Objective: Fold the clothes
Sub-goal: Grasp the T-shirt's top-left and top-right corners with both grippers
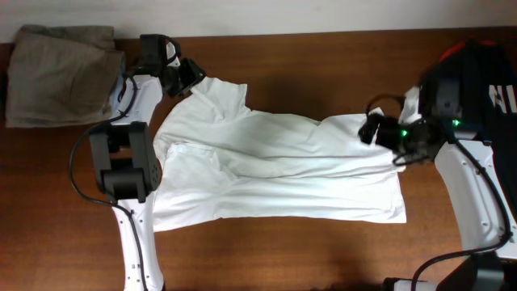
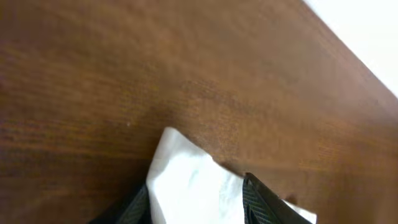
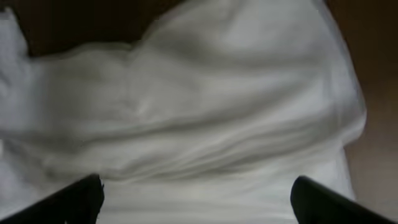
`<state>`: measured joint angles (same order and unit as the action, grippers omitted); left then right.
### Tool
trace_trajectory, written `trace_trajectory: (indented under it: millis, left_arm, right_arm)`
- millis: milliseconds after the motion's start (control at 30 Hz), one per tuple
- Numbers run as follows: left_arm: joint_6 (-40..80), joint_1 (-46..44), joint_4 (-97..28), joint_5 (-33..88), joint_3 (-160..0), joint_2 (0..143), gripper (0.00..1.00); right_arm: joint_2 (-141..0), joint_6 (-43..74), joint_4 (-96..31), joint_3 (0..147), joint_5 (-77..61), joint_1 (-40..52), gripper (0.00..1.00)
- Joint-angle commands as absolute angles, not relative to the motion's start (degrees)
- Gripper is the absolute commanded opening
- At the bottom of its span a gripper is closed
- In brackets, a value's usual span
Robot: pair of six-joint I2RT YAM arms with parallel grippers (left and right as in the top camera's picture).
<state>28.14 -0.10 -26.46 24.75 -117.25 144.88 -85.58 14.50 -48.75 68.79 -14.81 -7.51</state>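
Observation:
The white T-shirt [image 1: 275, 170] lies spread and wrinkled across the middle of the wooden table. My left gripper [image 1: 192, 74] is at the shirt's far left corner. In the left wrist view its fingers [image 2: 196, 190] are closing on a bunch of the white cloth [image 2: 186, 165] over the bare wood. My right gripper [image 1: 370, 129] is over the shirt's far right part. In the right wrist view its fingers [image 3: 196, 196] are wide apart, with the white cloth [image 3: 205, 93] below and between them. The green collar label is not visible.
A folded olive-khaki garment [image 1: 56, 73] lies at the far left corner. A black shirt with red trim [image 1: 485, 65] lies at the far right, behind the right arm. The table's back edge [image 1: 323, 32] runs just beyond the left gripper.

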Motion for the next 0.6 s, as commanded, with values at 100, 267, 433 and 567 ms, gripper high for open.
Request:
trace_trajectory:
  millis: [100,267,433,567]
  left_arm:
    - [27.8,-0.1,-24.4,22.0,-117.4,147.2,0.35]
    - [27.3,-0.1,-25.0,21.6,-117.4,147.3,0.35]
    - [27.1,-0.1,-25.5,21.5,-117.4,147.3,0.35]
    - [27.1,-0.1,-25.5,21.5,-117.4,147.3,0.35]
  right_arm:
    - [-96.2,13.7,-35.6,72.4,-4.2,-8.6,0.99]
    - [-118.9,12.4,-39.5,91.6,-4.0,-8.6,0.89]
    - [-126.1,12.4,-39.6,94.8,-2.1,-8.6,0.61]
    - [-128.1,12.4,-39.9,94.8,-0.6,-8.6,0.62]
